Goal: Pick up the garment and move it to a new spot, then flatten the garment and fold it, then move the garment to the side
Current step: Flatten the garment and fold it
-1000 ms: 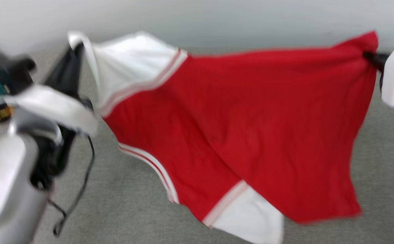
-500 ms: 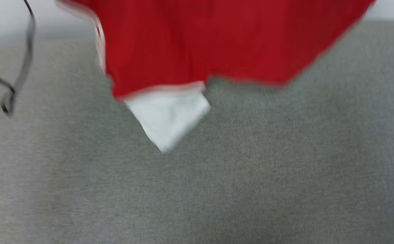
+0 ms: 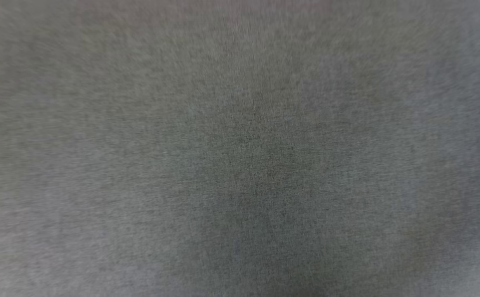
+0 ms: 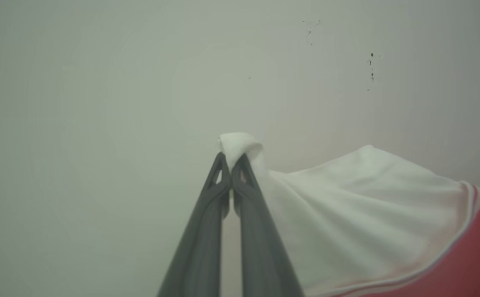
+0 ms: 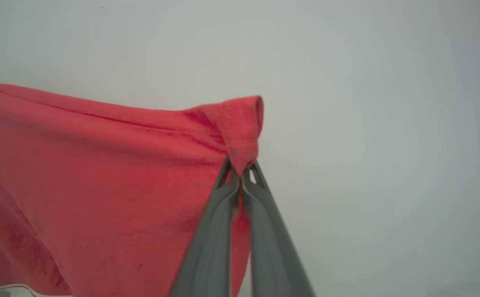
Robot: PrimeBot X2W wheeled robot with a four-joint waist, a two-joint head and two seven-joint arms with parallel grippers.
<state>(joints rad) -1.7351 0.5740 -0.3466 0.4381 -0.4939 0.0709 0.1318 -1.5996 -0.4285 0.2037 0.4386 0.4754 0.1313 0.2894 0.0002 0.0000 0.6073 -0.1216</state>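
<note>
The garment [image 4: 367, 214] is a red jersey T-shirt with white sleeves and hangs in the air, stretched between my two grippers. In the left wrist view my left gripper [image 4: 231, 163] is shut on the edge of a white sleeve, and the red-striped seam shows at the right. In the right wrist view my right gripper [image 5: 240, 169] is shut on a bunched red corner of the garment [image 5: 99, 173], whose red cloth hangs down to the left. The lettering on the front is hidden.
The head view looks down on a blurred grey carpet [image 3: 240, 148]. Both wrist views face a pale plain wall [image 4: 99, 103], with a few small dark specks [image 4: 371, 70] on it in the left wrist view.
The head camera has swung downward: the stretched garment and both arms have slid up out of its picture, leaving grey carpet.
</note>
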